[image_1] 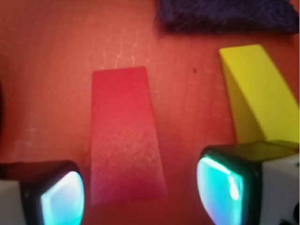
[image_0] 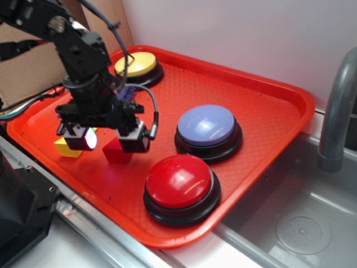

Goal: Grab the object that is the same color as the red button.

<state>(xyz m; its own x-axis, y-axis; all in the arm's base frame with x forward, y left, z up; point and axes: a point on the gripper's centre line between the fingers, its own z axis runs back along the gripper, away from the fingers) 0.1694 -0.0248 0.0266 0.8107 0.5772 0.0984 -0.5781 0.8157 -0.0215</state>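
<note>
End effector (image_1: 140,192) pads apart — red block (image_1: 125,140) between, untouched.

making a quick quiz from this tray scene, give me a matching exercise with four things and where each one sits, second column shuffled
Things:
1. red button
2. yellow button
3. red block
4. yellow block

Places:
A. far corner of the tray, behind the arm
B. between the open gripper fingers
C. near edge of the tray, in front of the lavender-blue button
D. just outside one gripper finger, beside the red block

Pairs: 1-C, 2-A, 3-B, 4-D
</note>
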